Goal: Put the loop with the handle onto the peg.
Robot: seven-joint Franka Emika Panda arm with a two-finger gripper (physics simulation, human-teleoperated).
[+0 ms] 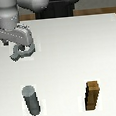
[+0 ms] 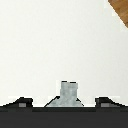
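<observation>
gripper (image 1: pixel 22 51) up off the table (image 1: pixel 63 53), open astride the ring (image 1: pixel 22 50), what looks like its handle ungripped; peg (image 1: pixel 31 100) upright, well apart, wooden block (image 1: pixel 93 95) beside.

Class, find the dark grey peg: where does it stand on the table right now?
The peg stands upright on the white table at the exterior view's lower left, level with the brown wooden block on the right.

A plain white table (image 1: pixel 69 58) fills nearly the whole exterior view, evenly lit, with only short soft shadows. At twelve o'clock, past the table's far edge, lies a black stand, with a brown wooden strip beside it. No windows can be made out.
</observation>
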